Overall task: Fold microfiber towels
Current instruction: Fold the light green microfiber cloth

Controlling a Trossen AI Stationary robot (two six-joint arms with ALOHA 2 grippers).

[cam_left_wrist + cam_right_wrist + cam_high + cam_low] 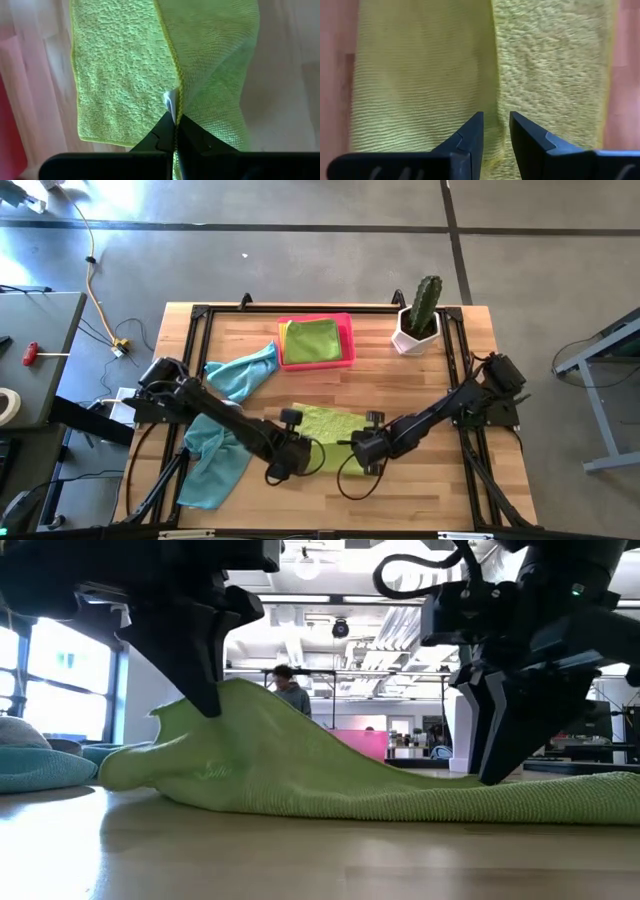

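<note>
I've got the left gripper (287, 463) pinching the lime green towel (335, 427) by its hem, lifted off the bench (420, 385) near the front edge; the right gripper (366, 453) stands just beside it over the same towel, fingers (470, 131) parted a little, gripping nothing that I can see; teal-blue towel (222, 438) lies toward the left edge, pink tray (346, 326) with a folded towel (312, 340) at the back edge, cactus pot (417, 330) in the back right corner; to fold well I'd carry the pinched hem straight over to the far hem, keep it taut, and let the right hold the cloth flat.
</note>
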